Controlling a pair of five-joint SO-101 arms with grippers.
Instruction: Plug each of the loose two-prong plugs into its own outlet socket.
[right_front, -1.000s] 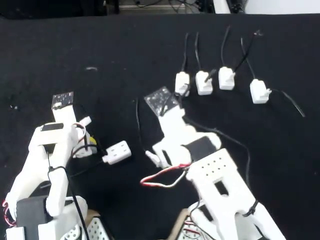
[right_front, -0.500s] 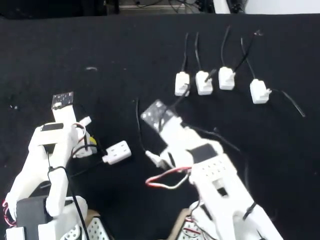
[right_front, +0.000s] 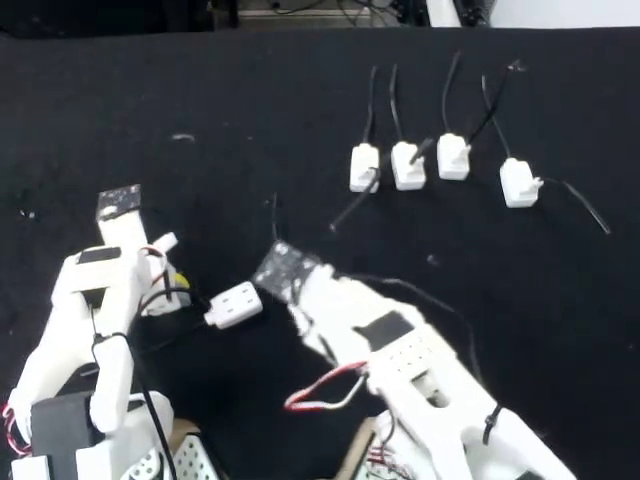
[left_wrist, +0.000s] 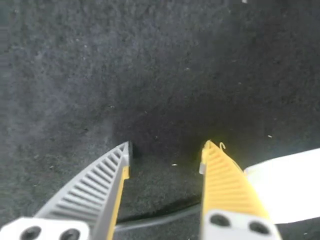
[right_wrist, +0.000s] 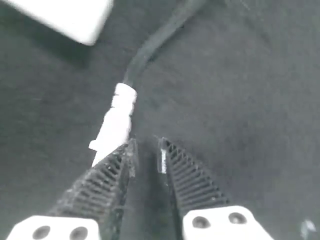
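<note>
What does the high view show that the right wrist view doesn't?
The high view adds a row of four white boxy outlet sockets on black cords and the white left arm. The right wrist view adds a small white cable-end plug just off the parted fingertips of the right gripper. Both share the black cloth tabletop and, apparently, the white outlet block.

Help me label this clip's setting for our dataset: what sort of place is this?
Probably a robotics lab bench. A left arm and a right arm work over a table draped in black cloth, with outlet sockets laid in a row and loose cables at the far edge.
</note>
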